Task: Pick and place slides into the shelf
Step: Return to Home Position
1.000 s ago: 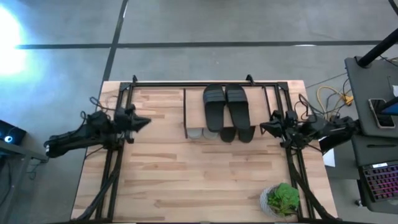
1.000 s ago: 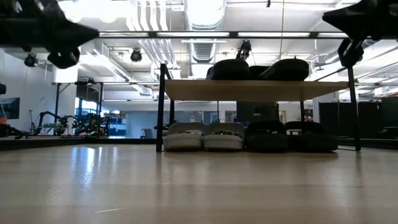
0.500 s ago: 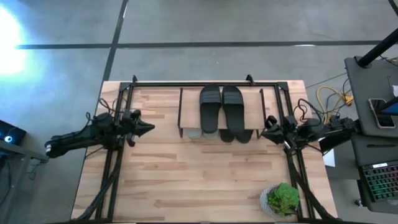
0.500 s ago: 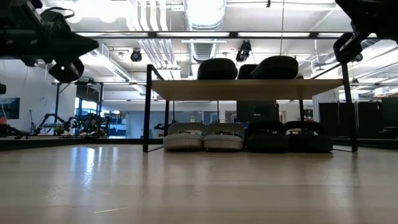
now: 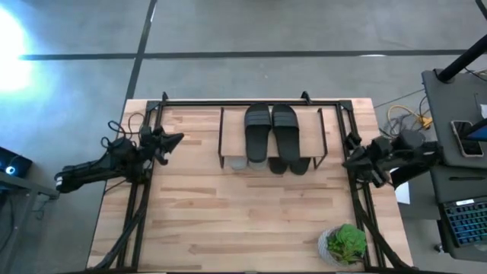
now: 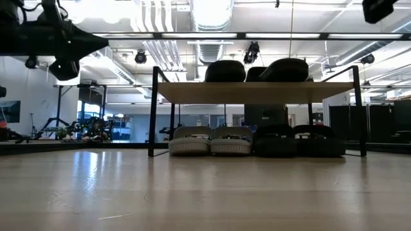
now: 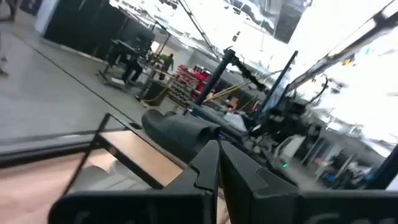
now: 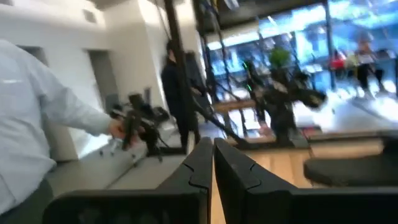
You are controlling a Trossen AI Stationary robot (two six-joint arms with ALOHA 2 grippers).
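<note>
**Position.** The shelf stands toward the far side of the table. Its long axis runs from one arm to the other. Your left gripper hangs off the shelf's left end, clear of it. Your right gripper hangs off the shelf's right end. It is the nearer of the two, though it touches nothing.

**Claws.** In both wrist views the fingers are pressed together, with only a thin seam between them. Neither pair is pinching anything.

**Load.** Two black slides lie side by side on the shelf's top board, their long axes crossing the board from front to back. In the low view, two grey slides sit under the board toward the shelf's left end. A second black pair sits toward its right end, and all four are packed in one row. From above, the lower row shows just past the shelf's front edge. No slide overhangs either end.

**Judgement.** All six slides appear to be stowed, so you have nothing left to carry. The coming move is a retreat and turns on clearance. Draw each arm outward, away from its own end of the shelf. Take more care at the shelf's right end, where the gap to the gripper is smaller.
</note>
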